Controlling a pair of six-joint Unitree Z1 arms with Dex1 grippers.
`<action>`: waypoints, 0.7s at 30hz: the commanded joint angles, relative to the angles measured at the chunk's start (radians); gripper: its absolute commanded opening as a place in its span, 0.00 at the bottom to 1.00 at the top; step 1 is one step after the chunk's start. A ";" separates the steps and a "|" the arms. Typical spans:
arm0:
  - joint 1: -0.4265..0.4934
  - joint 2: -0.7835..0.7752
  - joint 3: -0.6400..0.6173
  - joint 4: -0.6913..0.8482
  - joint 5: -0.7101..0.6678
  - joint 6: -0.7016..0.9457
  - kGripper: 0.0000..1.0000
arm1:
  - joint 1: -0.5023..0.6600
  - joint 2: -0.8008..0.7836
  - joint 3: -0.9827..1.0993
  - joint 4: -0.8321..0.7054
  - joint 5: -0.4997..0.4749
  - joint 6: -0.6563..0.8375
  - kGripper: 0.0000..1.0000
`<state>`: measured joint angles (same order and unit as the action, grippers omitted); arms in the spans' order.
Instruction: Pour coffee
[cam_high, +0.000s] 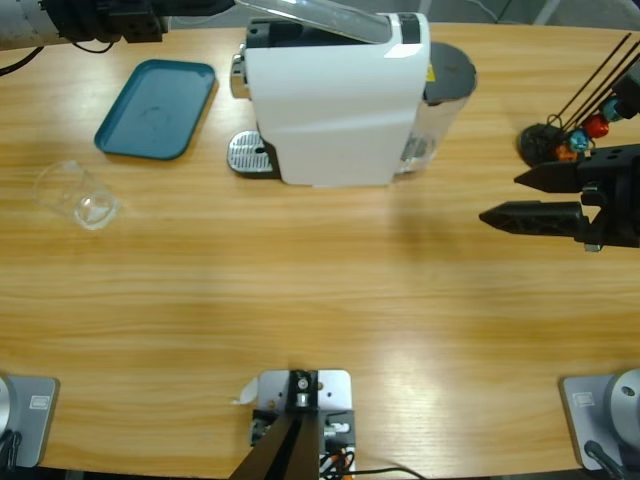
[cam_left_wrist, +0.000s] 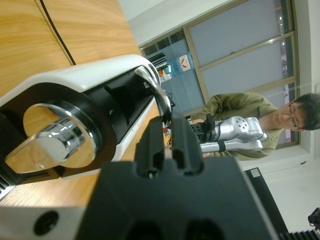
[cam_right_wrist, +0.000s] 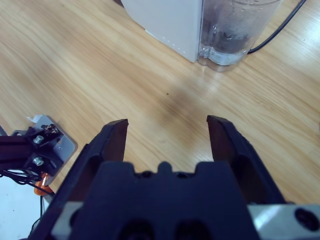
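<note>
Far left, glass (cam_high: 80, 196): 1, clear, looks empty, standing on bare table (cam_high: 300, 290), well apart from the machine. No coffee visible anywhere, so nothing poured yet.

Tray (cam_high: 155, 110): 1, teal, nothing on it, just above the glass.

L gripper (cam_left_wrist: 169, 122): up by the machine's top front. Claw pinched narrow, a slit only. The tips are at the chrome lever (cam_left_wrist: 156, 90), but can't tell if they nip it.

Machine (cam_high: 335, 100): 1, white, lid flap raised. Spout (cam_left_wrist: 50, 145) has no cup under it; drip grid (cam_high: 250, 155) is bare. Tank (cam_high: 442, 110): 1, on the machine's right.

R gripper (cam_high: 500, 197): right edge, claw wide, holding nothing, hovering over bare wood and pointing at the machine.

Capsule rack (cam_high: 555, 140): 1, far right, w/ 4 capsules countable (orange, red, two blue).

1 person, seated in the background of the left wrist view.

Step, my read: prep stage, machine being opened or loaded, brew not begun. Next prob. needs a capsule in, the lever down, and the glass moved onto the grid under the spout. Glass is thin and slippery: grip low, keep it upright.
</note>
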<state>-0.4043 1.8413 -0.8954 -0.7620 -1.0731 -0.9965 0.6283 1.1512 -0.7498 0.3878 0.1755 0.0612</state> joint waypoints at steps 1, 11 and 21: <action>0.020 -0.037 -0.024 -0.007 -0.011 -0.013 0.64 | 0.011 0.020 0.035 -0.009 0.001 0.011 0.67; 0.022 -0.154 -0.057 0.053 0.059 0.040 0.79 | 0.011 0.001 0.036 -0.009 -0.004 0.012 0.67; -0.064 -0.609 -0.010 0.835 0.727 0.608 0.79 | 0.011 -0.089 0.041 0.010 -0.125 0.050 0.68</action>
<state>-0.3928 1.4708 -0.9430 -0.3649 -0.7071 -0.6706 0.6292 1.1344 -0.7468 0.3876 0.1259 0.0784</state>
